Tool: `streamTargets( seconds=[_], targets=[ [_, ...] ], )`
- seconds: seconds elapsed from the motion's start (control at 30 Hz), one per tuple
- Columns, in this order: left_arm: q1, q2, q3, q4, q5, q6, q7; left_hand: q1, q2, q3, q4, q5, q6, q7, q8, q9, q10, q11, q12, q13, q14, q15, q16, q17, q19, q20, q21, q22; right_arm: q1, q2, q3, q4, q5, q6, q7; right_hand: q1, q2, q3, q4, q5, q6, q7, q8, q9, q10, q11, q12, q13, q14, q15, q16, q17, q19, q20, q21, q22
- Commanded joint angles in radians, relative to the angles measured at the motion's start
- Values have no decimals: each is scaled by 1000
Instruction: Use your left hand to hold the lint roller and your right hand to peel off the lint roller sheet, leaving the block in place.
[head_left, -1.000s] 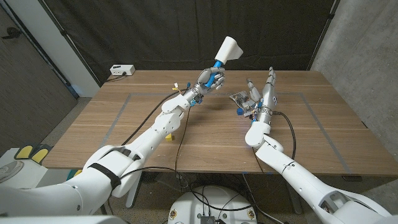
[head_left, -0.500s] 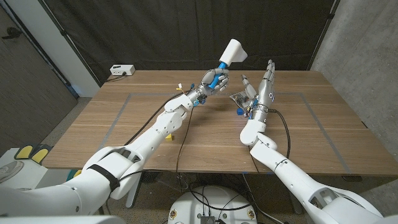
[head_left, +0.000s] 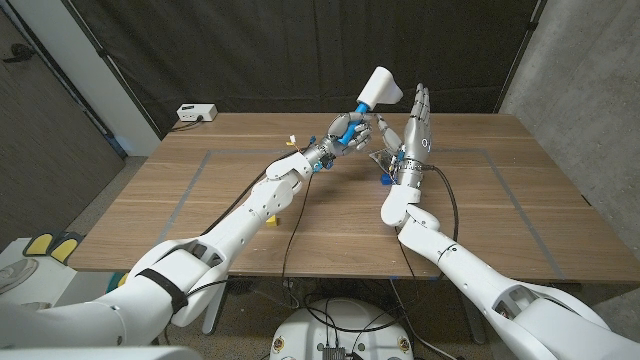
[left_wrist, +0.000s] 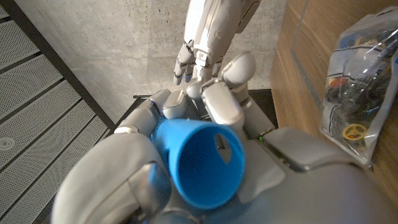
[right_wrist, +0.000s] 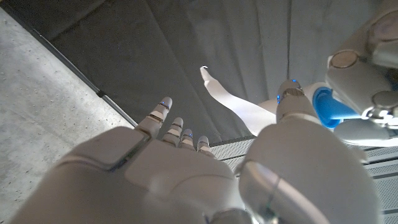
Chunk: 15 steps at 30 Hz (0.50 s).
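Observation:
My left hand (head_left: 344, 130) grips the blue handle (left_wrist: 199, 163) of the lint roller and holds it up over the table's far middle. Its white roll (head_left: 379, 87) points up and to the right. My right hand (head_left: 412, 128) stands upright just right of the roller with its fingers spread and nothing in them. The right wrist view has those fingers (right_wrist: 177, 130) reaching toward the white roll (right_wrist: 233, 102) without touching it, and the blue handle (right_wrist: 328, 106) sits in the left hand's fingers. I cannot make out a block.
A clear plastic bag of small parts (head_left: 385, 160) lies on the table below the right hand and appears in the left wrist view (left_wrist: 357, 87). A white box (head_left: 196, 112) sits at the far left edge. Small yellow bits (head_left: 291, 139) lie near the left forearm.
The left hand has carried the roller slightly to the right at about the same height. The right hand has risen from the bag and moved left, close to the roll.

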Motion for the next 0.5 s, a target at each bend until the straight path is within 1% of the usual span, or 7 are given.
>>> streamTargets(
  seconds=[0.03, 0.1, 0.17, 0.23, 0.27, 0.43, 0.5],
  targets=[
    [4, 6, 8, -12, -5, 18, 4, -108, 117, 121, 113, 10, 152, -8, -3, -1, 253, -156, 301, 1, 5, 3, 4, 4, 8, 0, -1, -4, 51, 26, -11, 58, -37, 48, -2, 28, 10, -8, 4, 11, 34, -5, 17, 5, 28, -2, 16, 2, 23, -37, 16, 0, 30, -8, 13, 4],
    [4, 7, 9, -13, -6, 19, 2, -108, 118, 121, 113, 10, 150, -8, -1, 4, 255, -156, 301, 1, 9, 3, 9, 9, 7, 0, 0, -3, 60, 27, -17, 67, -37, 54, -2, 37, 13, -12, 4, 14, 54, -7, 23, 4, 46, -4, 21, 2, 39, -39, 22, 0, 46, -12, 19, 4],
    [3, 8, 10, -14, -7, 23, -1, -108, 117, 121, 112, 11, 153, -8, -5, -3, 252, -158, 300, 2, 6, 3, 6, 6, 7, 0, 2, 0, 68, 32, -20, 77, -37, 60, -2, 47, 17, -15, 4, 18, 72, -9, 27, 4, 60, -10, 25, 1, 55, -45, 28, -1, 62, -23, 25, 3],
    [3, 8, 11, -15, -7, 24, -1, -109, 118, 122, 112, 12, 148, -9, 3, 11, 253, -159, 301, 1, 5, 1, 8, 9, 7, -1, 0, -2, 77, 36, -27, 88, -30, 66, -2, 62, 22, -18, 3, 23, 94, -16, 32, 3, 83, -21, 30, 0, 77, -54, 36, -1, 78, -35, 30, 3],
    [2, 7, 11, -12, -8, 23, -5, -109, 118, 122, 112, 12, 152, -7, -5, -2, 254, -158, 301, 1, 2, 2, 2, 4, 8, -1, -1, -3, 82, 38, -30, 93, -29, 67, -2, 66, 22, -20, 2, 24, 98, -18, 33, 3, 90, -23, 32, 0, 83, -52, 38, -2, 85, -38, 33, 3],
    [0, 7, 13, -9, -10, 25, -16, -110, 117, 122, 111, 13, 153, -7, -5, -3, 253, -157, 301, 1, 4, 3, 1, 2, 8, -1, 0, -3, 100, 67, -23, 131, -50, 84, -2, 96, 32, -25, 0, 32, 136, -27, 40, 2, 120, -38, 37, -1, 121, -56, 51, -3, 117, -43, 42, 2],
    [3, 10, 12, -15, -10, 25, -12, -110, 117, 122, 111, 13, 152, -10, -6, -4, 253, -159, 301, 1, 5, 2, 2, 2, 8, -2, 1, -2, 98, 98, 11, 157, -94, 107, -2, 127, 45, -29, -1, 39, 174, -34, 46, 1, 152, -49, 41, -2, 154, -70, 61, -4, 164, -56, 58, 3]
  ],
)
